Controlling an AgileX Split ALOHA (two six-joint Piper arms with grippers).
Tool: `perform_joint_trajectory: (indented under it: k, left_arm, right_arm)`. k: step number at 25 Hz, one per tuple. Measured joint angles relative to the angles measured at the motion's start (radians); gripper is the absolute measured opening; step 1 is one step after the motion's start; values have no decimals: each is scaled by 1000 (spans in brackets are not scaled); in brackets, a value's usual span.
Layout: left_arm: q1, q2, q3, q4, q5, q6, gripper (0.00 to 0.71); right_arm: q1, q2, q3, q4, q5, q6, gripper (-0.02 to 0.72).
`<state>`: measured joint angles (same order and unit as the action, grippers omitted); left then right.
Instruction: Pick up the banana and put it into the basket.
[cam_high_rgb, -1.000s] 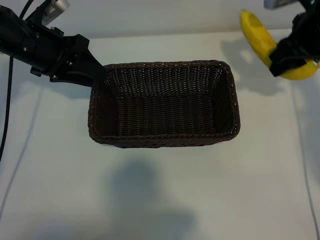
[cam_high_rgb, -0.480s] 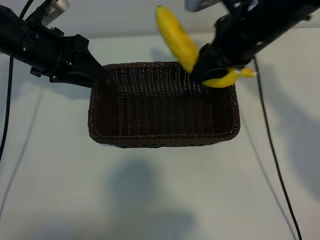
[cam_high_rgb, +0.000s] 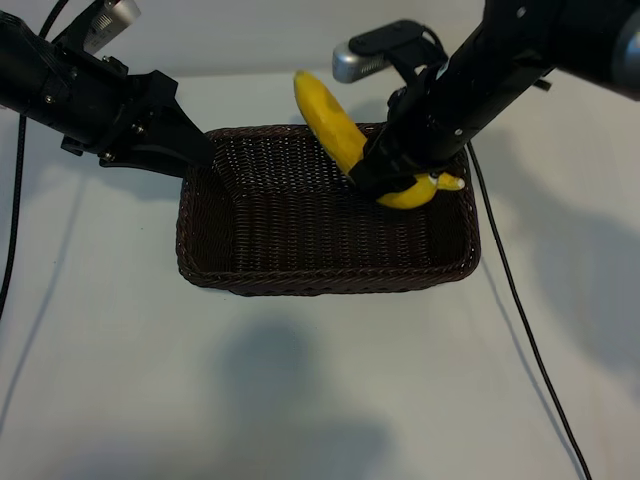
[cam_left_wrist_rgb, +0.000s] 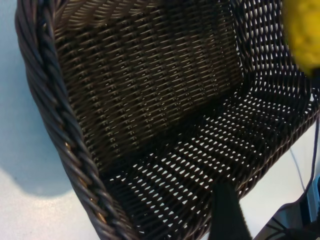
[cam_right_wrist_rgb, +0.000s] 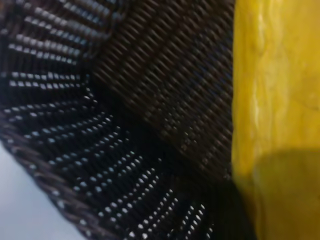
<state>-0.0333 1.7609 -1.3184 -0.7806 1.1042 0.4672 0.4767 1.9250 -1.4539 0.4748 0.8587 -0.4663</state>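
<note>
The dark brown woven basket (cam_high_rgb: 320, 282) lies in the middle of the white table. The yellow banana (cam_high_rgb: 325, 115) hangs tilted over its far right part, one end above the far rim, the pale stem tip toward the right wall. My right gripper (cam_high_rgb: 385, 175) is shut on the banana's middle; in the right wrist view the banana (cam_right_wrist_rgb: 270, 100) fills one side, with the basket's weave (cam_right_wrist_rgb: 100, 125) just behind it. My left gripper (cam_high_rgb: 195, 150) is part open just above the basket's far left corner. One of its fingers (cam_left_wrist_rgb: 227, 210) shows against the basket wall (cam_left_wrist_rgb: 150, 100); the other is hidden.
A black cable (cam_high_rgb: 520, 310) trails from the right arm down across the table to the right of the basket. The left arm's cable (cam_high_rgb: 12, 230) hangs at the left edge. White table surface surrounds the basket on all sides.
The right arm has carried the banana from the far right corner leftward over the basket and lowered it toward the inside. The left arm and the basket have not moved.
</note>
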Motion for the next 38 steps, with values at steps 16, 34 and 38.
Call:
perform_joint_trajectory:
  k: [16, 34, 38]
  left_arm:
    - [0, 0, 0, 0, 19, 0, 467]
    - [0, 0, 0, -23, 29, 1, 467]
    - [0, 0, 0, -23, 34, 21, 467]
  right_arm:
    - [0, -26, -124, -58, 163, 66, 641]
    - [-145, -393, 152, -155, 222, -74, 547]
    - [-145, -455, 253, -118, 119, -124, 547]
